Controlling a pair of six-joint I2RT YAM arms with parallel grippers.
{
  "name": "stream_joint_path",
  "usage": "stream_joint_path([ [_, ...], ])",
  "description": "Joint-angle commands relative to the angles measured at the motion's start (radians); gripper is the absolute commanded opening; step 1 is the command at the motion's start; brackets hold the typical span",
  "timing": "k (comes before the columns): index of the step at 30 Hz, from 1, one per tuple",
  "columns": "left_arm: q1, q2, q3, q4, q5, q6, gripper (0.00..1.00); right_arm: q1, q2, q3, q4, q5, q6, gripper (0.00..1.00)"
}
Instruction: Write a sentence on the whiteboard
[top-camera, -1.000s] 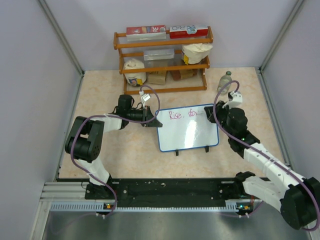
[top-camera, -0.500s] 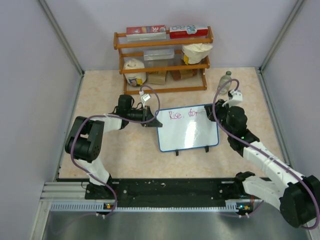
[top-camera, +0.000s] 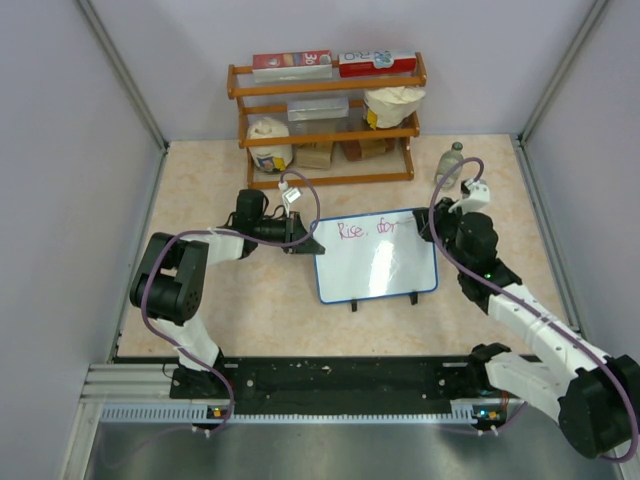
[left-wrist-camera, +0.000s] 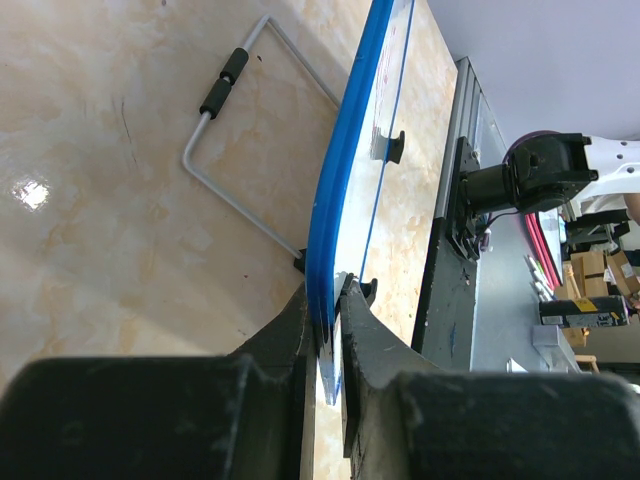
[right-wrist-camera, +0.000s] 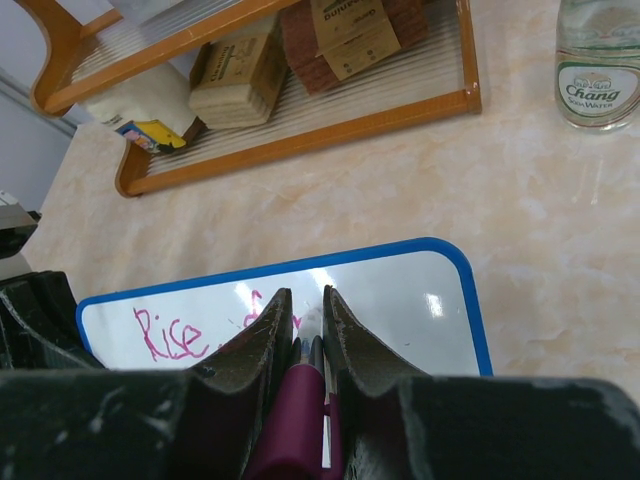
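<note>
The small rectangular glossy whiteboard with a blue rounded-corner frame sat in the middle of the beige marble-patterned desk, just right of centre in the overhead view, with its two small black feet at its lower edge. The left hand was closed on the board's left edge; in the left wrist view its two dark fingers pinched the blue frame between them, and a bent grey wire stand with black sleeves showed on the desk at the upper left, behind the board. The right hand hung over the board's upper right corner, clamped on a dark magenta marker pen that pointed down at the white surface. The thin pink-magenta handwritten sentence ran along the top of the board: "Rise," read clearly, while the strokes after it were partly hidden by the right fingers. Past the board, at the top of the frame, stood an orange-brown wooden rack of boxes and bags, and to its right a clear plastic water bottle with a green-and-white label stood apart from the board
</note>
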Motion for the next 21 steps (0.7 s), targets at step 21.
stream_joint_path([
  [21,-0.011,0.030,-0.027,-0.041,-0.108,0.082,0.00,-0.016,-0.124,-0.064,-0.030,-0.014,0.008,0.00],
])
